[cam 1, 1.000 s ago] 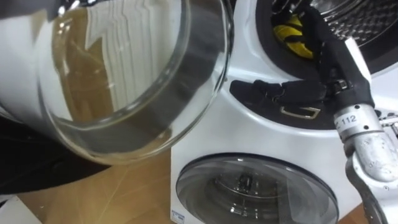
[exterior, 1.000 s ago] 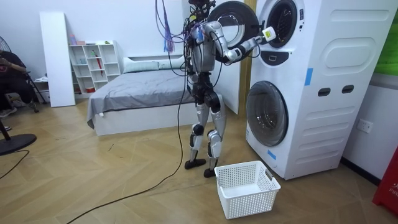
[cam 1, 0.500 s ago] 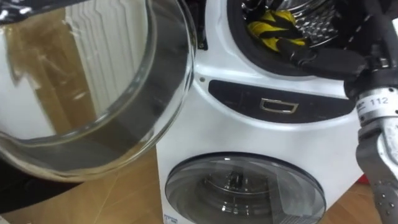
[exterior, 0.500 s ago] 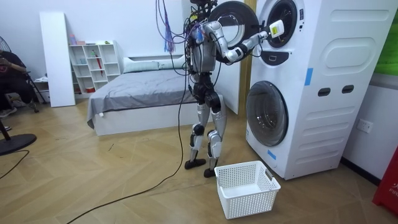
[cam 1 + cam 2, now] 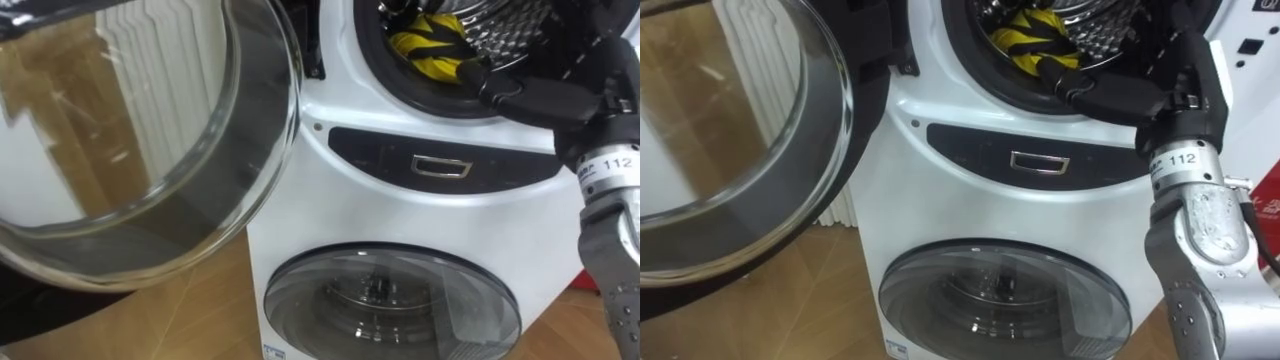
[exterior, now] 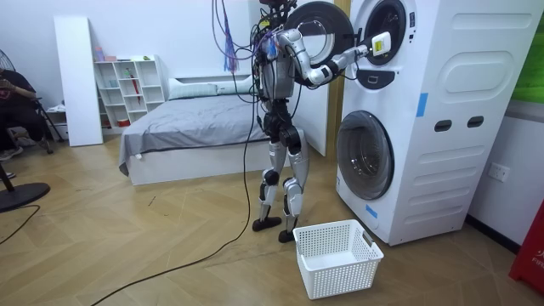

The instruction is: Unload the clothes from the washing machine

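Observation:
A yellow and black cloth (image 5: 428, 47) (image 5: 1028, 38) lies at the front of the upper machine's drum (image 5: 515, 25). My right hand (image 5: 540, 98) (image 5: 1118, 100) reaches in over the drum's dark rim, open, with its thumb pointing left. The thumb tip touches the lower edge of the cloth. In the room view I stand upright in front of the stacked machines (image 6: 408, 119), my right hand (image 6: 379, 40) held up at the upper opening.
The upper machine's round glass door (image 5: 150, 150) (image 6: 319, 30) hangs open on my left, close to my head. The lower machine's door (image 5: 390, 305) is closed. A white basket (image 6: 336, 255) stands on the floor by my feet. A bed (image 6: 187, 127) is behind me.
My right hand has risen from the panel under the opening and gone into the drum mouth, up to the cloth. The eye view has shifted towards the machine.

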Robot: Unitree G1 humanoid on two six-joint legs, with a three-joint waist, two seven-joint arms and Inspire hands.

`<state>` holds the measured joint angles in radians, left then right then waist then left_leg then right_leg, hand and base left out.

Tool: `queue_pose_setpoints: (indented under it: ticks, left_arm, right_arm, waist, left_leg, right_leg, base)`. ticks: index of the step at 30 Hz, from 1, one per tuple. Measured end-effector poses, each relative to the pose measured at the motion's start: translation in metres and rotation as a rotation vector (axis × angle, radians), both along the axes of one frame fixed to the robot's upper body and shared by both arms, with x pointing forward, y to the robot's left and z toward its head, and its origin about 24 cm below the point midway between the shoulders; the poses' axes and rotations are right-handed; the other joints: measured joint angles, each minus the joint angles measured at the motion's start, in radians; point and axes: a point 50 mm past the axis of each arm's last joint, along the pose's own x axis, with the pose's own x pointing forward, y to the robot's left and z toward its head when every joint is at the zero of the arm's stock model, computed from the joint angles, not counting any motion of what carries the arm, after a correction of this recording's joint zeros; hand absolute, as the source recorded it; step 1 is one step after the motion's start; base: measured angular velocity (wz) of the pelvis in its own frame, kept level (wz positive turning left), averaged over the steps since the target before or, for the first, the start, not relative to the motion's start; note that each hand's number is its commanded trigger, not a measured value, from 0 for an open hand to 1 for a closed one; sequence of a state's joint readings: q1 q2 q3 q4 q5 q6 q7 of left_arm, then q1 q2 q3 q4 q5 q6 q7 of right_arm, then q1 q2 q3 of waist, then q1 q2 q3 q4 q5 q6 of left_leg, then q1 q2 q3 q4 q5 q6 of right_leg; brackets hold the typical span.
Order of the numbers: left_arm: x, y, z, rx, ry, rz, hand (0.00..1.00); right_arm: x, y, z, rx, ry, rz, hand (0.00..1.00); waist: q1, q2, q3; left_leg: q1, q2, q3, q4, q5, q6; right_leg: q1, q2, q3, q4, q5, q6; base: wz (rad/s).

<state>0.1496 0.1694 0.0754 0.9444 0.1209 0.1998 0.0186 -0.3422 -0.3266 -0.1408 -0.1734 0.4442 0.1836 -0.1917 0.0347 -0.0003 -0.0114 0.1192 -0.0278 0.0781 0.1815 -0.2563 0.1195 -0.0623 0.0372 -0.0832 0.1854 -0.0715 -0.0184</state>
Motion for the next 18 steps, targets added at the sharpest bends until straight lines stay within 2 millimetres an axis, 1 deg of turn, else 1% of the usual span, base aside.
queue_pose_setpoints:
  ticks: [2,4,5,6,9,10,12,16,18]
  left_arm:
    - [0.000,0.000,0.000,-0.003,0.006,0.001,0.00]
    - [0.002,0.001,0.001,0.003,0.002,0.001,0.00]
    - [0.004,0.001,0.002,0.006,-0.001,0.001,0.00]
    - [0.007,0.001,0.003,0.007,-0.007,0.000,0.00]
    - [0.010,0.001,0.005,0.006,-0.008,0.001,0.00]
    - [0.011,0.001,0.005,0.005,-0.009,0.001,0.00]
    - [0.012,0.001,0.005,0.002,-0.005,0.001,0.00]
    - [0.011,0.001,0.005,0.002,0.016,0.006,0.00]
    - [0.009,0.001,0.004,0.001,0.024,0.009,0.00]
  right_arm:
    - [0.001,0.000,-0.002,-0.020,0.017,-0.006,0.00]
    - [0.006,0.001,-0.002,-0.066,0.034,-0.013,0.00]
    - [0.013,0.001,-0.004,-0.096,0.059,-0.026,0.00]
    - [0.018,-0.001,-0.005,-0.125,0.083,-0.040,0.00]
    - [0.029,0.002,-0.005,-0.175,0.131,-0.042,0.00]
    - [0.031,0.001,-0.006,-0.175,0.139,-0.044,0.00]
    - [0.040,-0.001,-0.007,-0.175,0.176,-0.060,0.00]
    - [0.054,0.006,-0.008,-0.234,0.236,-0.066,0.00]
    - [0.058,0.008,-0.006,-0.261,0.244,-0.060,0.00]
  waist:
    - [0.000,-0.002,0.0010]
    - [0.000,-0.011,0.0059]
    - [0.000,-0.020,0.0064]
    - [0.000,-0.029,0.0050]
    - [0.006,-0.049,0.0015]
    - [0.009,-0.052,0.0017]
    - [0.026,-0.062,0.0044]
    - [0.033,-0.073,0.0018]
    - [0.048,-0.074,0.0015]
  left_leg:
    - [0.004,0.000,-0.001,-0.001,0.000,0.000]
    - [0.005,0.000,-0.001,-0.002,0.000,0.000]
    - [0.005,0.001,0.000,-0.002,-0.001,-0.001]
    - [0.005,0.001,-0.002,-0.002,-0.001,-0.003]
    - [0.008,0.001,-0.004,-0.007,-0.002,-0.003]
    - [0.009,0.001,-0.003,-0.007,-0.002,-0.003]
    - [0.009,0.001,0.000,-0.007,-0.002,-0.003]
    - [0.004,0.001,-0.004,-0.007,-0.002,-0.003]
    - [0.001,0.001,-0.006,-0.004,-0.001,-0.003]
  right_leg:
    - [0.009,0.000,0.000,-0.001,0.000,0.000]
    - [0.008,0.000,0.000,0.002,0.000,0.000]
    - [0.007,0.000,0.000,0.005,0.001,-0.001]
    - [0.006,0.000,-0.001,0.005,0.002,-0.002]
    - [0.009,0.002,-0.002,0.005,0.005,-0.002]
    - [0.009,0.003,-0.001,0.006,0.005,-0.001]
    - [0.008,0.007,0.001,0.005,0.007,-0.001]
    - [0.005,0.006,-0.002,0.004,0.007,-0.001]
    - [0.005,0.006,-0.002,0.000,0.006,0.000]
  base:
    - [0.00]
    - [0.00]
    - [0.00]
    - [0.00]
    - [0.00]
    - [-0.04]
    - [-0.02]
    - [0.02]
    - [0.00]
